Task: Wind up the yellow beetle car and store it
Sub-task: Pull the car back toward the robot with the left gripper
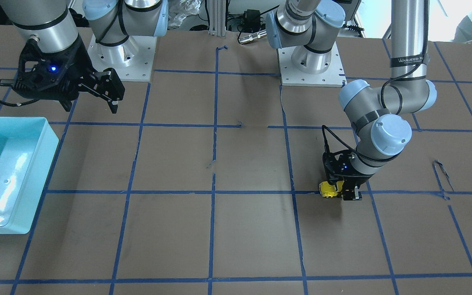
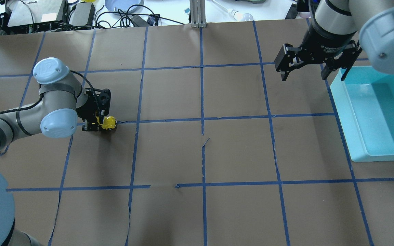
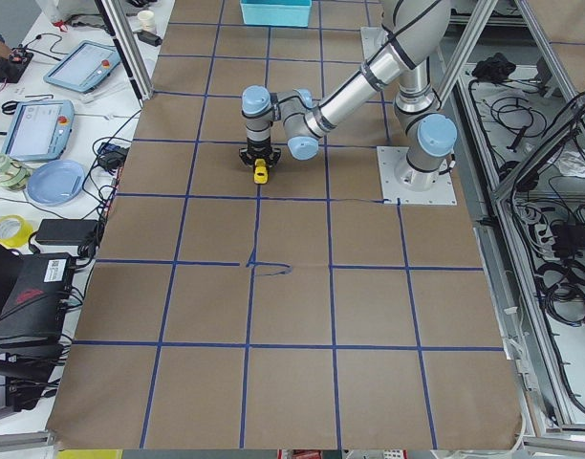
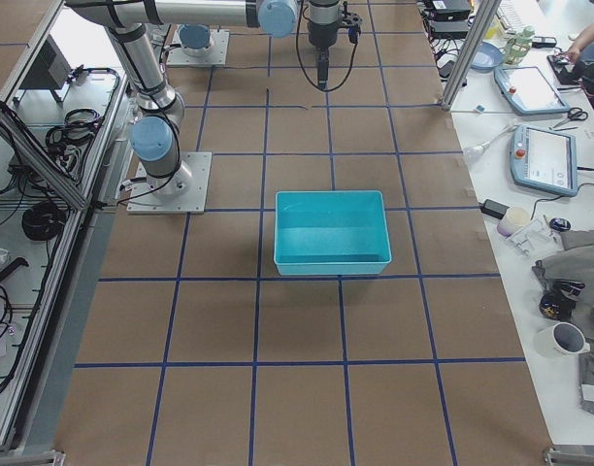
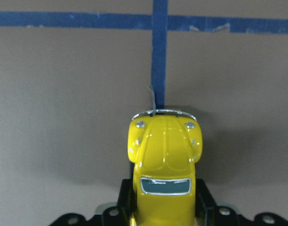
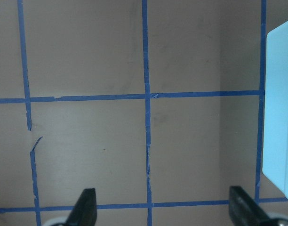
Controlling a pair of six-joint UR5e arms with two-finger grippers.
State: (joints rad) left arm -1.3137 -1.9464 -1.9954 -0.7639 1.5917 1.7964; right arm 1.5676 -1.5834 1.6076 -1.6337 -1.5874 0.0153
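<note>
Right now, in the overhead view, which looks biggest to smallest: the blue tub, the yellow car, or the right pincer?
1. blue tub
2. right pincer, raised nearer the camera, which may make it look bigger
3. yellow beetle car, clearly smallest

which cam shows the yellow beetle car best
Left wrist-mounted: the yellow beetle car fills the centre, bonnet, bumper and windscreen sharp, flanked by the left claw. Front-facing and overhead show a small yellow speck partly under that claw; exterior left, tinier. The other two show none of it.
</note>
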